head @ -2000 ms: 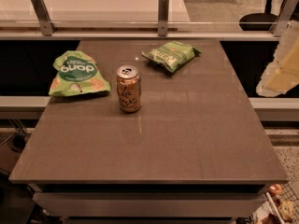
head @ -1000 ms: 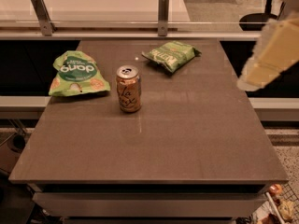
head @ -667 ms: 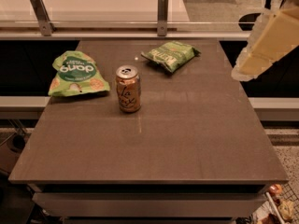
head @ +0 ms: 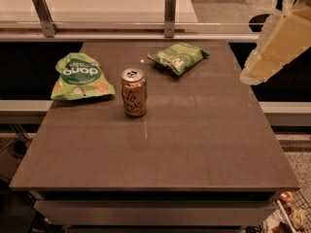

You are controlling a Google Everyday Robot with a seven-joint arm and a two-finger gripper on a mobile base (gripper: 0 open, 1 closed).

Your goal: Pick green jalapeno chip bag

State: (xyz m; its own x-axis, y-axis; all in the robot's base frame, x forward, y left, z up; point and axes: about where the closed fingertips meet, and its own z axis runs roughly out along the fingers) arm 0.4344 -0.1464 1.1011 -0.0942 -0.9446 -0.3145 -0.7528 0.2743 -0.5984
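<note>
We cannot tell the state of the gripper [head: 255,68], at 3 o'clock from the green jalapeno chip bag [head: 179,57], a can [head: 134,92] at its 8 o'clock.

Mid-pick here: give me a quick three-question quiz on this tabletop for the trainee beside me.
1. Which item lies closest to the gripper? A) the can B) the green jalapeno chip bag C) the dang bag
2. True or false: the can lies on its side on the table.
3. Fill in: the gripper hovers above the table's ____ edge as the picture shows it, touching nothing.

Key: 1 B. 2 False, it stands upright. 3 right.
</note>
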